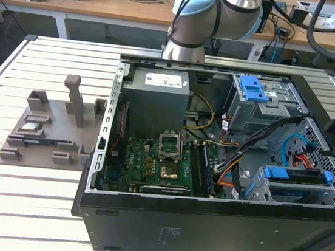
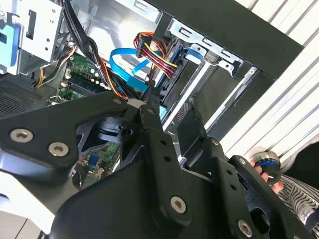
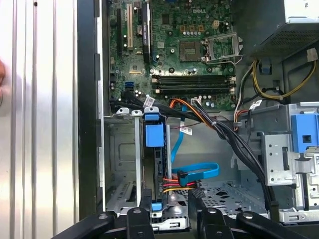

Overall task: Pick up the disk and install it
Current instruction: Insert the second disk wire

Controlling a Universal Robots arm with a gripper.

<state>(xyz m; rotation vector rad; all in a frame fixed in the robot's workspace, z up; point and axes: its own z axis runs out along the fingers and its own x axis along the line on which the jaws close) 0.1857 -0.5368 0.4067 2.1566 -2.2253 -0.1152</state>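
First wrist view had the disk [image 3: 153, 164] standing on edge in the drive cage of the open PC case [image 3: 89, 124], near the case's side wall. Tool [image 3: 169, 204] hung just above it, fingers spread, gripping nothing.

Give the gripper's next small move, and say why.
Probably nudge the open gripper sideways until its fingers straddle the silver-grey metal disk with blue plastic rails. In the first wrist view the disk stands on edge in the metal drive cage, nearer one finger than the other.
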